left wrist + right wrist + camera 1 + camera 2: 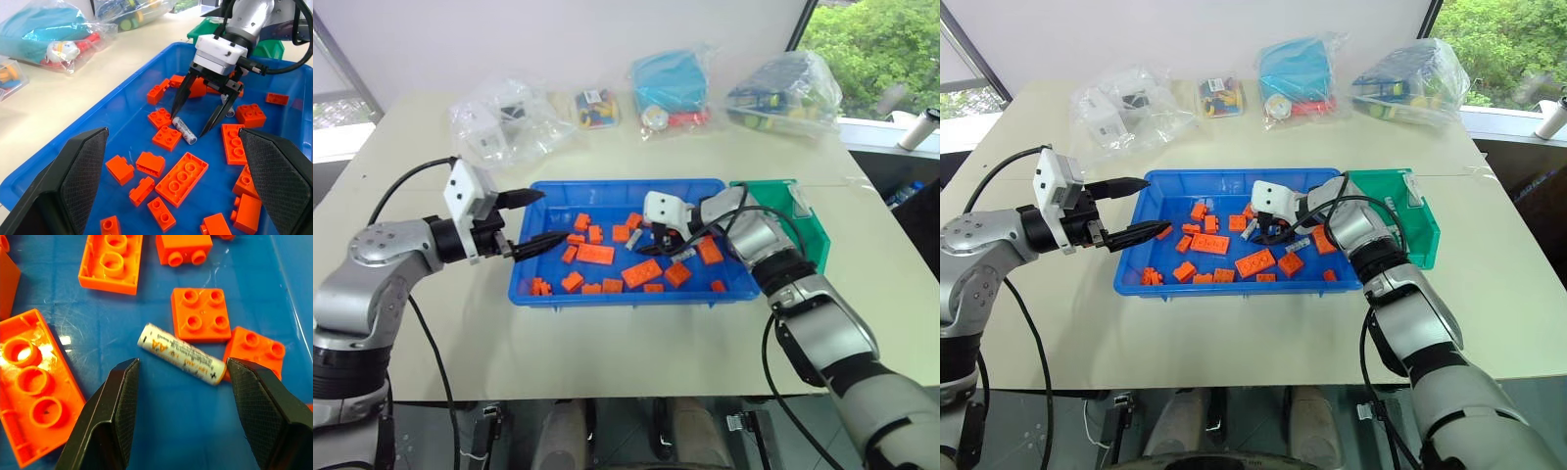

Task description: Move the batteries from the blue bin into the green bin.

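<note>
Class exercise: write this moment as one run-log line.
right gripper: open, poised over battery | battery: lying flat in blue bin among orange blocks | left gripper: open, at bin's edge | green bin: beside

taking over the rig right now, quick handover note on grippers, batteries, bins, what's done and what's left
Right gripper: open, inside the large shallow blue plastic bin, fingers straddling a small silver-white AA battery lying flat on the bin floor; not gripped yet.
Left gripper: open, empty, hovering at the blue bin's left rim.
Blue bin: also holds many orange plastic building blocks, two right beside the battery.
Small green plastic bin: next to the blue bin's right end; no battery visible in the part that shows.
Done: no transfer visible.
Left: close on the battery, carry it to the green bin, check for more.
</note>
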Robot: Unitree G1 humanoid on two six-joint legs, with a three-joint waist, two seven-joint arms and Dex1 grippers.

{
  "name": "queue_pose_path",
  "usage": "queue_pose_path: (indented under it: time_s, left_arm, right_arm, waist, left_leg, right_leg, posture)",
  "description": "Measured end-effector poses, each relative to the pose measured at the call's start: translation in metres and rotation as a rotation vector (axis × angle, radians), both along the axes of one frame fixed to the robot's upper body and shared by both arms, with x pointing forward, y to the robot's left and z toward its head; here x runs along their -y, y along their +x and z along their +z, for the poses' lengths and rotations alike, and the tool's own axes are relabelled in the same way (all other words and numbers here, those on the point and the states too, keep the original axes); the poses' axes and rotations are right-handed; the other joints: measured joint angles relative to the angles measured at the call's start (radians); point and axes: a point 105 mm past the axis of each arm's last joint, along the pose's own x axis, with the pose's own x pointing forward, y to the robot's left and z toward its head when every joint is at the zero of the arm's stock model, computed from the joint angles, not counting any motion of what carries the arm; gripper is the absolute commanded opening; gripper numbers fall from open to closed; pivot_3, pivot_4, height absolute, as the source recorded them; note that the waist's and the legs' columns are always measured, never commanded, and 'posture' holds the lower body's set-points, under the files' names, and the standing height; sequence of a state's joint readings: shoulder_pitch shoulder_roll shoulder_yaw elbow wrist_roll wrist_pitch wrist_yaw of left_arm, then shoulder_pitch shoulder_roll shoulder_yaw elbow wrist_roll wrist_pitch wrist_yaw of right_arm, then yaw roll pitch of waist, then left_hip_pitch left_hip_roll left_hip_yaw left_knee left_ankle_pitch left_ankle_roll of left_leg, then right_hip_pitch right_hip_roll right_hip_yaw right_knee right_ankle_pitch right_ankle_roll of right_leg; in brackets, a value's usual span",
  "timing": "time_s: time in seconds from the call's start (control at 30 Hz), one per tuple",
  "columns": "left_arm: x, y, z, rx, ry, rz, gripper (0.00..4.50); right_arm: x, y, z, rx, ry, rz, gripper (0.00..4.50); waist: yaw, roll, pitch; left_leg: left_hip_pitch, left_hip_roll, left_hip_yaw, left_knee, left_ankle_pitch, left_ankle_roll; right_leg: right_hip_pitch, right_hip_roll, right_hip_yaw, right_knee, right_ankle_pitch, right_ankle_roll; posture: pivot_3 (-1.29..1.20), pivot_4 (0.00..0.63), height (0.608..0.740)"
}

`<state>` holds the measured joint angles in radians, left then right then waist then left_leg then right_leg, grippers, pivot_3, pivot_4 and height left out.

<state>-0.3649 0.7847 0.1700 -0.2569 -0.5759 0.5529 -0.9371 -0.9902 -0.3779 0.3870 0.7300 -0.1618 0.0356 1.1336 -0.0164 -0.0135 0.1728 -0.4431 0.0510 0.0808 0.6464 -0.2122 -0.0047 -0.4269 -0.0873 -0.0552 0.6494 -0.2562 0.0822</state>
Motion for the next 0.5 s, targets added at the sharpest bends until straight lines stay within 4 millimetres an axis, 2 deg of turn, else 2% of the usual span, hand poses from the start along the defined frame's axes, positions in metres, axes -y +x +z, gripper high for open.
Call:
queue_pose_path:
  time_s: [0.23, 0.33, 0.47, 0.5]
  left_arm:
    - [-0.0011, -0.0003, -0.0022, -0.005, 0.0, 0.008, 4.5]
    - [-0.0014, 0.0, -0.0018, -0.002, -0.001, 0.011, 4.5]
    - [-0.0017, 0.0003, -0.0005, 0.009, -0.002, 0.015, 4.5]
    - [-0.0017, 0.0003, -0.0004, 0.009, -0.002, 0.015, 4.5]
  right_arm:
    - [-0.0027, -0.0004, -0.0025, -0.005, -0.044, 0.053, 2.88]
    - [-0.0021, 0.0004, -0.004, -0.005, -0.072, 0.071, 2.07]
    - [-0.0005, -0.0014, -0.0073, -0.02, -0.087, 0.089, 0.08]
    - [-0.0002, -0.0017, -0.0073, -0.021, -0.09, 0.092, 0.04]
  waist:
    - [0.0, 0.0, 0.0]
    - [0.0, 0.0, 0.0]
    - [0.0, 0.0, 0.0]
    - [0.0, 0.0, 0.0]
  left_leg:
    - [0.0, 0.0, 0.0, 0.0, 0.0, 0.0]
    - [0.001, 0.0, 0.0, 0.0, 0.0, 0.0]
    - [0.001, 0.0, 0.0, 0.0, 0.0, 0.0]
    - [0.001, 0.0, 0.0, 0.0, 0.0, 0.0]
  right_leg:
    - [0.0, 0.0, 0.0, 0.0, 0.0, 0.0]
    - [0.001, 0.0, 0.0, 0.0, 0.0, 0.0]
    - [0.001, 0.0, 0.0, 0.0, 0.0, 0.0]
    - [0.001, 0.0, 0.0, 0.0, 0.0, 0.0]
  posture:
    - [0.0, 0.15, 0.736]
    - [0.0, 0.15, 0.736]
    - [0.0, 0.15, 0.736]
    - [0.0, 0.15, 0.736]
